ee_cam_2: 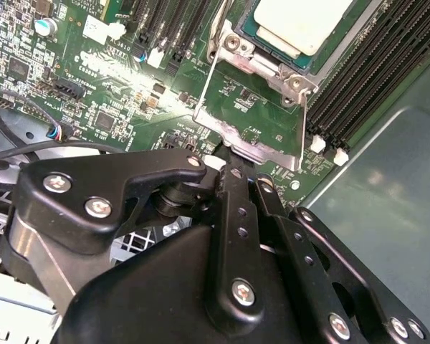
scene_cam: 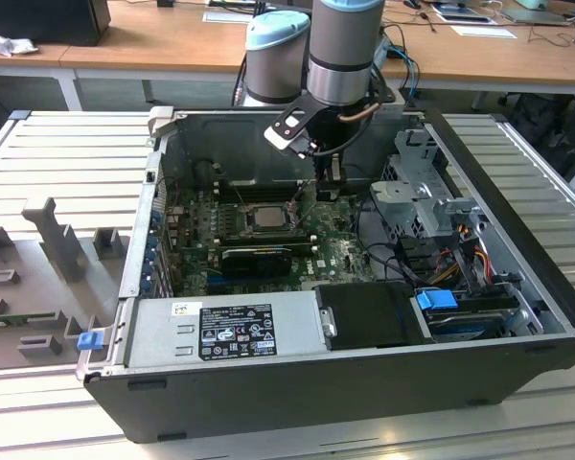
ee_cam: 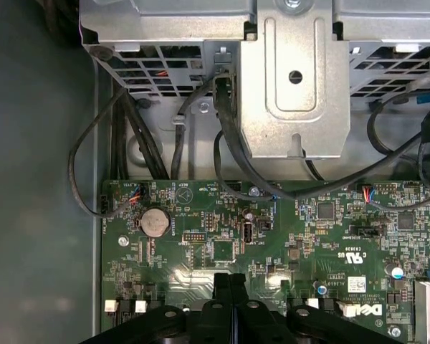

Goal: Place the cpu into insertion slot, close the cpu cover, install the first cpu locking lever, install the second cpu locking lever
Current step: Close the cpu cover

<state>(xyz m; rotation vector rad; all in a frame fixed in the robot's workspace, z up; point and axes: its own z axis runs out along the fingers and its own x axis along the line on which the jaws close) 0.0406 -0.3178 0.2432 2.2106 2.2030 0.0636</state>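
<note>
**Cover may slip from the tips**

Open computer case [scene_cam: 297,393], motherboard [scene_cam: 335,251] inside. In the exterior view the gripper [ee_cam_2: 238,172] stands at 2 o'clock of the insertion slot [scene_cam: 241,218]. Its jaws are pressed together at the free edge of the raised cpu cover [ee_cam_2: 208,84]. The cpu [ee_cam_2: 304,21] is seated. Likely risk: the thin edge slides off the tips and the cover drops askew.

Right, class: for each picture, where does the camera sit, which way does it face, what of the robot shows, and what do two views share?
Exterior view: off the arm, above the computer case, looking down inside; arm and gripper show.
Second wrist view: on the arm, looking past the gripper at the cpu and open cpu cover.
First wrist view: on the arm, facing the drive cage across the motherboard; gripper shows.
Shared: exterior and second wrist views show the cpu.
</note>
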